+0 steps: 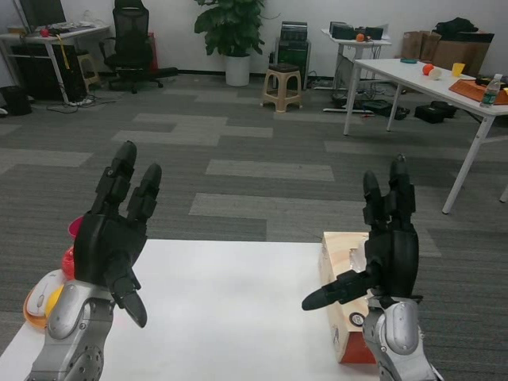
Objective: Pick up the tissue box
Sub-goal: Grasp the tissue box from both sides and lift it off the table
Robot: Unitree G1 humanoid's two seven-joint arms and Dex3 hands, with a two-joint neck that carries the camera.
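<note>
**Black fingers spread above the white surface, box beside my right hand**

Black and spread wide, the fingers of my left hand (111,238) stand up over the near left part of the white surface (230,309), holding nothing, thumb pointing down toward the tabletop. My right hand (386,246) is raised the same way on the other side: fingers upright and apart, thumb stuck out toward the middle of the surface, nothing in its grasp.

The tissue box, a cardboard carton with a pale wood-grain top and an orange-red lower edge (340,274), sits at the right edge of the surface, just behind and under my right fingers. My palm and silver forearm cover much of it, so I see mainly its left face and a strip of its top. I cannot tell whether my palm touches it; the thumb points away from it over bare tabletop.

Beyond my left fingers, at the far left edge of the surface, lie some small rounded things in pink, red, orange and white (55,278), partly hidden by my forearm; I cannot make out what they are.

Past both sets of fingers, grey patterned carpet (262,171) runs to a beige plastic stool (286,87), a potted plant in a white pot (235,40), a black office chair (131,36) and a long white table (444,83) on the right carrying small objects.
</note>
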